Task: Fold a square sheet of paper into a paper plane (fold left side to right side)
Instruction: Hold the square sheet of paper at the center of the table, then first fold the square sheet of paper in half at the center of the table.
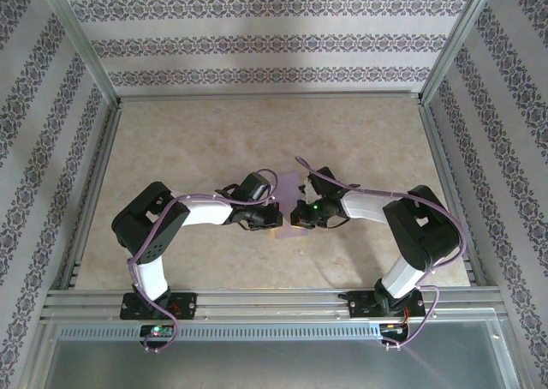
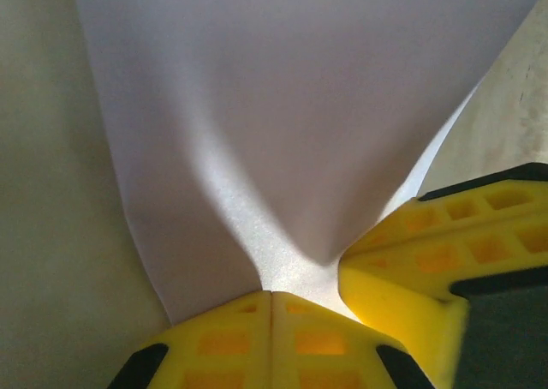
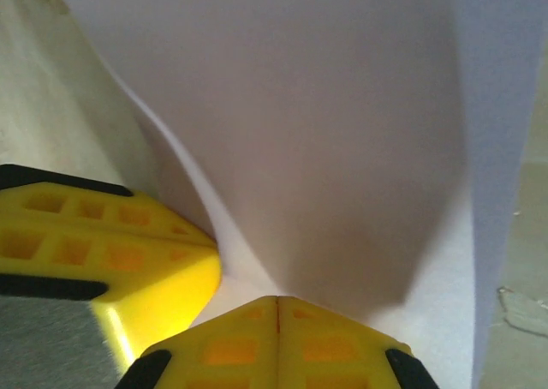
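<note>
At table [image 1: 257, 140] centre, between the two wrists, the square sheet of paper [image 2: 300, 106] is bowed into a soft valley. Left gripper [image 2: 271, 296] is clenched on its edge, and right gripper [image 3: 276, 302] is pinching likewise, just beside it. Judged: very light, limp, creases readily, may slip or tear if the pinches pull apart. Best taken at edges or corners. No brand, label or writing legible.
</note>
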